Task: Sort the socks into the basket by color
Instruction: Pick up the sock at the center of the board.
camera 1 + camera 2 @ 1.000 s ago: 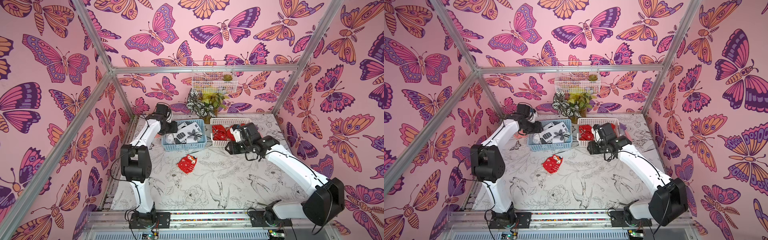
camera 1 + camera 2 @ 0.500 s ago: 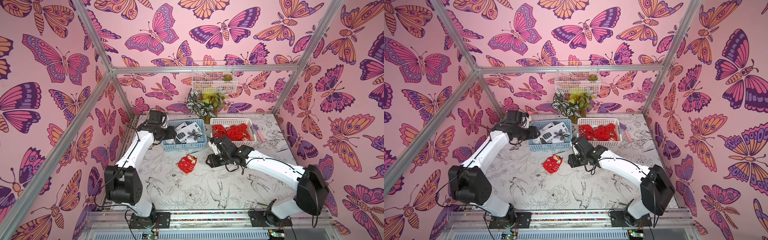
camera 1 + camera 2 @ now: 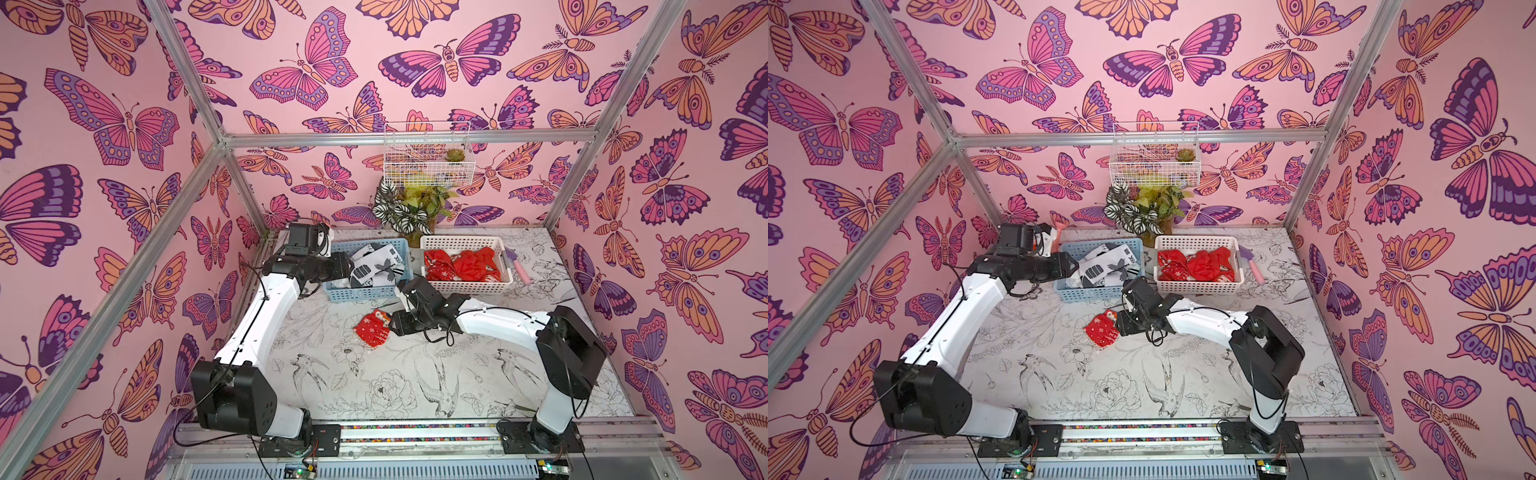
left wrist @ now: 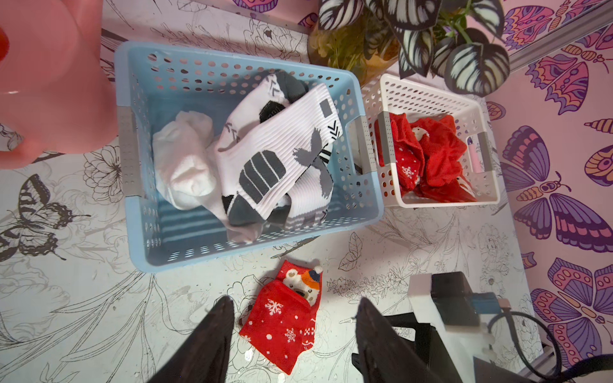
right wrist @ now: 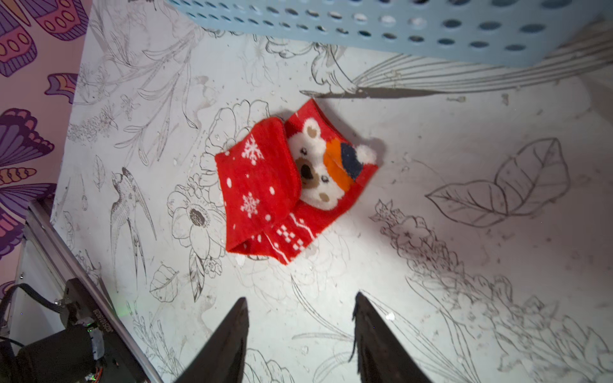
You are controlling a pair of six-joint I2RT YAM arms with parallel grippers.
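One blue basket [image 3: 361, 293], one white basket [image 3: 465, 286], one loose sock [image 3: 373, 331].

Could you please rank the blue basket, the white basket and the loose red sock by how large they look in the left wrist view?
1. blue basket, largest.
2. white basket, clearly smaller here, but it sits farther from the camera, so true size is unsure.
3. red sock, smallest.

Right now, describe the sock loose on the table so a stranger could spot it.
Find the blue basket at the back of the flower-printed table. In front of it lies a folded red sock. The only sock not in a basket, it shows a white bear face.
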